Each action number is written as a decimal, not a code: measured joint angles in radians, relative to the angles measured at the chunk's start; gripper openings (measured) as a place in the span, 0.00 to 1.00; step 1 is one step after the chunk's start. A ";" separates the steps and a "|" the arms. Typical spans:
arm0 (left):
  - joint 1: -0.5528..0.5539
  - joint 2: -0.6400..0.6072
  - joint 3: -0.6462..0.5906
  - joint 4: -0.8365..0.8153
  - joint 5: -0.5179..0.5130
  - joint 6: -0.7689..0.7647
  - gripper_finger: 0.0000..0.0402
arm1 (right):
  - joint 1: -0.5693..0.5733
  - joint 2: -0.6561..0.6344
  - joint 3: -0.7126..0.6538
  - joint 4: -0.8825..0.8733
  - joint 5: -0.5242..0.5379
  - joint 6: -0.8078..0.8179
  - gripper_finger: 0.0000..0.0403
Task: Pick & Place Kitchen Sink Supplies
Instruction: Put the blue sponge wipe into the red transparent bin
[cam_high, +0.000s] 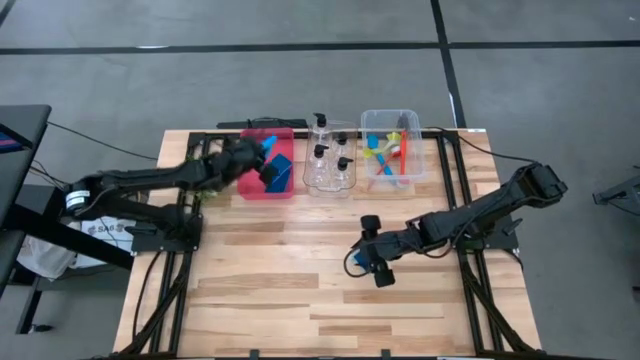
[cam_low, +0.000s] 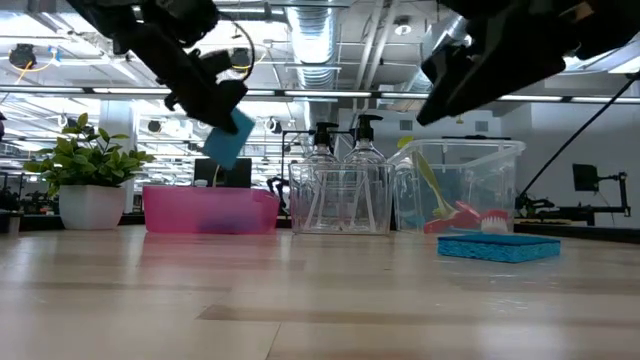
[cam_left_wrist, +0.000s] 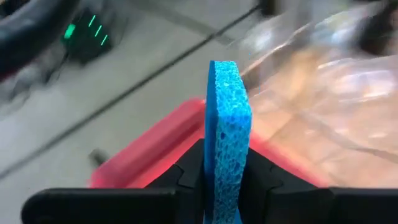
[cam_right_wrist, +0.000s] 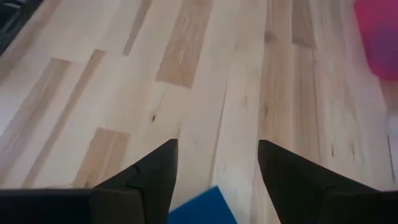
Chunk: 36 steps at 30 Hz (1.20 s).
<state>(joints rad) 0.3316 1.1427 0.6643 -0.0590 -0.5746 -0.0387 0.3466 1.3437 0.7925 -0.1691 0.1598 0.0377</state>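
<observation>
My left gripper (cam_high: 272, 172) is shut on a blue square sponge (cam_left_wrist: 227, 118) and hovers over the red tray (cam_high: 262, 190); in the low view the sponge (cam_low: 228, 136) hangs above the tray (cam_low: 190, 212). The second blue sponge (cam_low: 498, 247) lies flat on the table's right half. My right gripper (cam_high: 375, 250) is open above it, and the sponge's corner (cam_right_wrist: 202, 210) shows between the fingers. Clear pump bottles (cam_high: 328, 152) stand in the middle clear bin. Red, blue and yellow-green brushes (cam_high: 390, 152) lie in the right clear bin. My left gripper pinches the blue sponge between its two fingers, one pad on each broad face (cam_left_wrist: 217, 177). The sponge stands edge-on between them and sticks out well past the fingertips. It is lifted clear above the red tray, tilted in the low view.
A small potted green plant (cam_low: 85, 170) stands at the table's far left, beside the red tray. The three containers sit in a row along the far edge. The near half of the wooden table (cam_high: 280, 290) is bare boards.
</observation>
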 joint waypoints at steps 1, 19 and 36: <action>0.033 0.000 0.016 -0.048 0.010 -0.019 0.16 | -0.001 0.000 0.000 -0.011 0.001 0.013 0.54; 0.117 0.071 0.033 -0.083 0.238 0.078 0.40 | 0.015 0.006 -0.007 -0.208 -0.001 0.085 0.62; -0.092 0.071 0.027 -0.056 0.239 -0.054 0.39 | 0.014 0.260 -0.082 -0.189 0.067 0.009 0.62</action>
<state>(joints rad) 0.2396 1.2133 0.6914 -0.1147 -0.3352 -0.0931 0.3604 1.6040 0.7103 -0.3581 0.2264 0.0471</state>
